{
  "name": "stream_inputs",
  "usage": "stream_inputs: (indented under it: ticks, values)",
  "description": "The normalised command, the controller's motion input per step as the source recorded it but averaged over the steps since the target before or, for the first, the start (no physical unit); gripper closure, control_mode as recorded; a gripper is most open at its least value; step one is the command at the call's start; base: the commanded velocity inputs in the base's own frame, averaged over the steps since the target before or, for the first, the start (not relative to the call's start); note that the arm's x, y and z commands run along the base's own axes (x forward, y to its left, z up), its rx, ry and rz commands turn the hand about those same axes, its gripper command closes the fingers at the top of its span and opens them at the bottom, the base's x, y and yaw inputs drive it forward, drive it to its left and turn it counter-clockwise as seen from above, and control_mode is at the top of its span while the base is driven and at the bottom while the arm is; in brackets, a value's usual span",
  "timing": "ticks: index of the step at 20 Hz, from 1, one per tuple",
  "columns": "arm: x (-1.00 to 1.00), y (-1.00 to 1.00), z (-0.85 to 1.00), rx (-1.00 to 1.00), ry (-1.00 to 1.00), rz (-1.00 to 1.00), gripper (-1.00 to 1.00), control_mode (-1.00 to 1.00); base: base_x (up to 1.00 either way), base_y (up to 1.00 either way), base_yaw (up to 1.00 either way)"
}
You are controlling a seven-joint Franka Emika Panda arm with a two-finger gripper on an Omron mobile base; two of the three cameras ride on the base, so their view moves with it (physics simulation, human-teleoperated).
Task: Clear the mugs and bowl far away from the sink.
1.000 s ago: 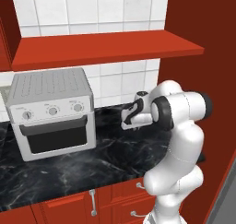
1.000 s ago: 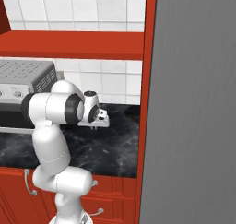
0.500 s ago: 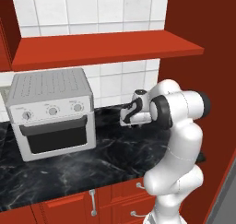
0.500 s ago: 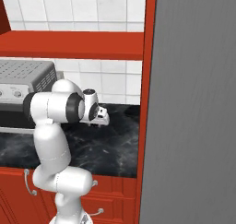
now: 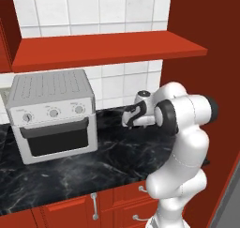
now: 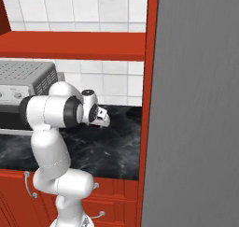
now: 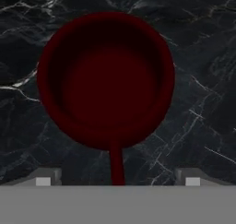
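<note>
I'm looking straight down into a dark red mug point(image 7: 106, 80) sitting on the black marble worktop point(image 5: 108, 161), and its inside looks empty. Its handle is pointing back toward my gripper point(image 7: 117, 180), running right between the two fingertips point(image 7: 44, 179), which are spread wide with nothing in them. From the base cameras I'm seeing the hand hovering near the worktop's back edge, right of the toaster oven point(image 5: 52, 114).

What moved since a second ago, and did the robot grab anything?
Hardly anything. The gripper crept a tiny bit toward the toaster oven. Nothing was grabbed or let go: its jaws are open above a dark red mug on the counter. The oven, shelf and counter stayed put.
</note>
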Motion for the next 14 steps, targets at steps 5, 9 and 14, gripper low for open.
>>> stream_inputs:
  ticks: [5,9,14]
  values:
    - [-0.60,-0.11,0.52,0.07,0.05,-0.07,-1.00,-1.00,0.00,0.00,0.00]
    - [-0.77,-0.25,0.54,0.13,0.26,-0.01,-1.00,-1.00,0.00,0.00,0.00]
    - [-0.80,-0.12,0.59,0.08,0.27,0.00,-1.00,-1.00,0.00,0.00,0.00]
